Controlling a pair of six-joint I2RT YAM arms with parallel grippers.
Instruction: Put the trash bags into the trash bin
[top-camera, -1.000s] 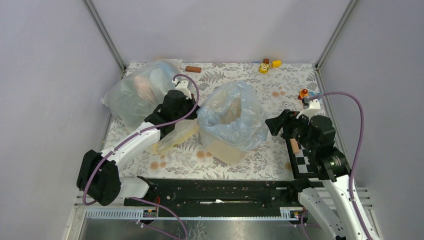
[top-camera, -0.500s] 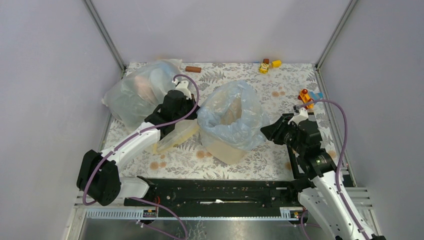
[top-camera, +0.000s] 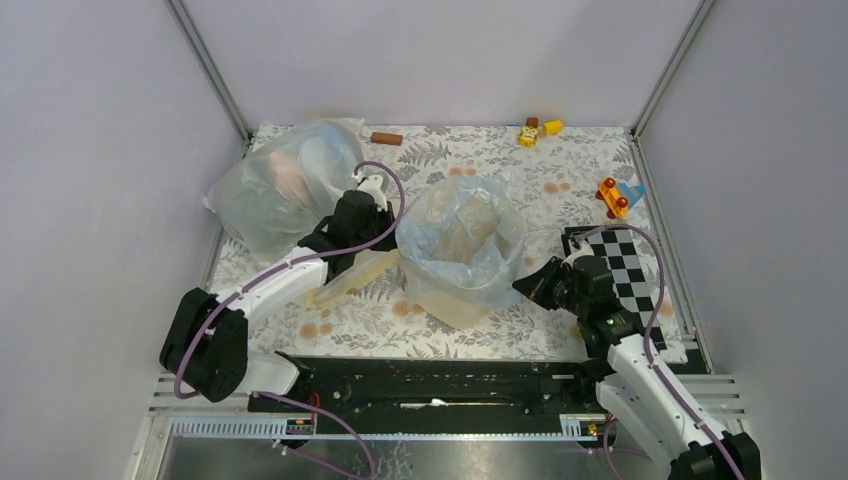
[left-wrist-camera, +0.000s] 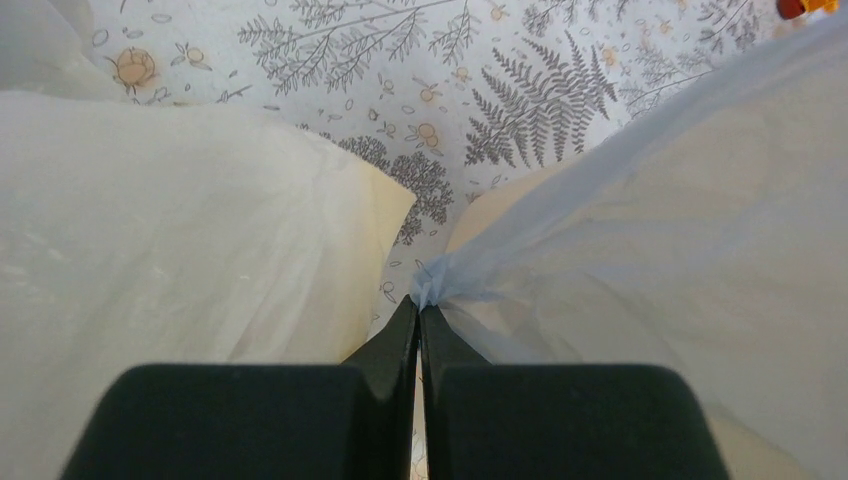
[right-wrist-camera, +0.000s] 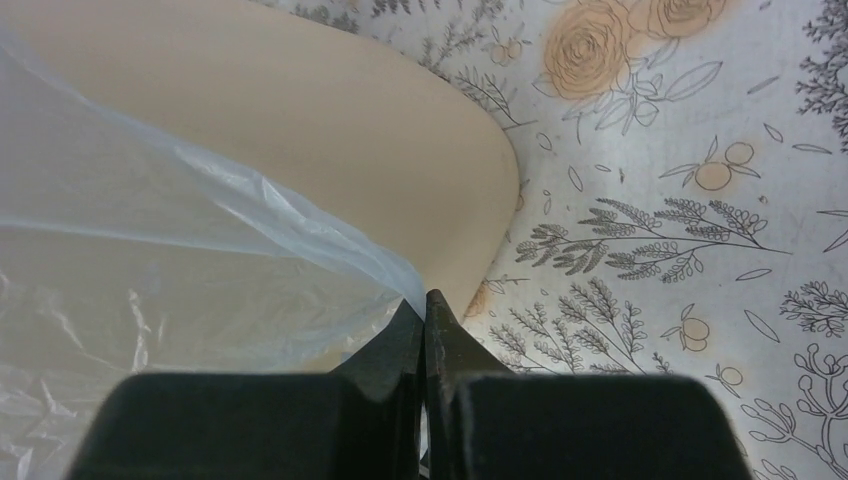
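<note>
Pale blue trash bag (top-camera: 468, 235) over the trash bin (top-camera: 455, 305), pinched from both sides.
I had the left gripper (left-wrist-camera: 418, 303) closed tight on a gathered fold at the bag's left edge. The right gripper (right-wrist-camera: 425, 303) was clamped on the opposite edge (fingers pressed together, only film between them). The bag sat over the bin's mouth, its film hanging down the outside. The pale yellow bag (top-camera: 352, 275) lay just beside the bin on the left, and the bulky clear bag (top-camera: 278, 185) sat behind that.
</note>
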